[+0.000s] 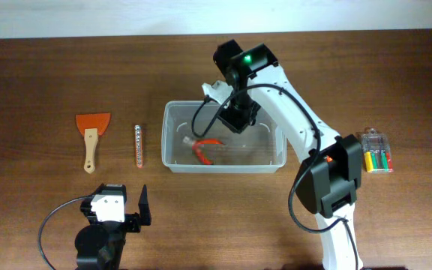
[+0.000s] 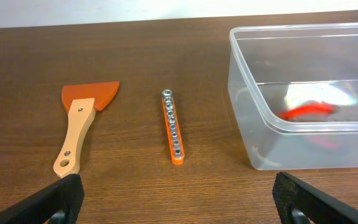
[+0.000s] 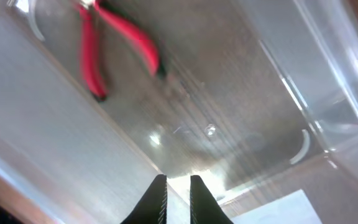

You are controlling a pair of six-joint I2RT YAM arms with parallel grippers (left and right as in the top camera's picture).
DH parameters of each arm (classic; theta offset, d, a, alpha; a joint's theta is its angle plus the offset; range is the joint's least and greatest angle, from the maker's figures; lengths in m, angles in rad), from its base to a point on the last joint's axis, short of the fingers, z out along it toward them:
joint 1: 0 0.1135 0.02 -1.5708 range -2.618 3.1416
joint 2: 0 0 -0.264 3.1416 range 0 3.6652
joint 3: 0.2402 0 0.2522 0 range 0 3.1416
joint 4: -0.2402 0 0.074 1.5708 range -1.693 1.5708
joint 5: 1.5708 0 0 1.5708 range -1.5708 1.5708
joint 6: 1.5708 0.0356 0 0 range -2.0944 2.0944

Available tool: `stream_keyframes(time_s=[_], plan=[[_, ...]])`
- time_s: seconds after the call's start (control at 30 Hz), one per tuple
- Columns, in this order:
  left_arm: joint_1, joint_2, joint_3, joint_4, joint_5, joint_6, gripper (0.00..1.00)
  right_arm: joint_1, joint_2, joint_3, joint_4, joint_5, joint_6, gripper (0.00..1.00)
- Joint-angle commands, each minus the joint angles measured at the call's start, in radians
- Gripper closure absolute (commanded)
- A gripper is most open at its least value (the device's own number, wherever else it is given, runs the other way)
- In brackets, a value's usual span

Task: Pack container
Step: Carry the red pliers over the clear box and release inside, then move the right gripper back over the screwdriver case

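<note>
The clear plastic container point(image 1: 172, 154) sits at the centre of the overhead frame, red-handled pliers point(image 1: 203, 147) lying on its floor. The right gripper point(image 3: 178, 194) hangs inside the container, jaws nearly pressed together and pinching nothing, pliers toward the upper left of its view. The left gripper point(image 1: 130, 206) waits at lower left, jaws spread wide, well apart from the container.

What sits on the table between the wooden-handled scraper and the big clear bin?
A thin orange bit holder lies between the scraper and the bin, touching neither; the left wrist view shows it best.
</note>
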Motion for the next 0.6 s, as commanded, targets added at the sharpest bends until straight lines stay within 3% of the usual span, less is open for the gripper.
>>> stream_keyframes(time_s=[0.0,0.33,0.47,0.53,0.57], plan=[[-0.005,-0.006,-0.007,0.003,0.011,-0.003,0.01,0.008,-0.014,-0.038,0.024,-0.018,-0.008,0.88],[-0.005,-0.006,-0.007,0.003,0.011,-0.003,0.01,-0.014,-0.015,0.008,0.073,-0.012,0.095,0.87],[-0.005,-0.006,-0.007,0.003,0.011,-0.003,0.01,-0.069,-0.016,0.153,0.01,-0.011,0.145,0.63],[-0.005,-0.006,-0.007,0.003,0.011,-0.003,0.01,-0.116,-0.016,0.256,-0.054,0.007,0.168,0.4],[-0.005,-0.006,-0.007,0.003,0.011,-0.003,0.01,-0.143,-0.017,0.304,-0.088,0.023,0.179,0.36]])
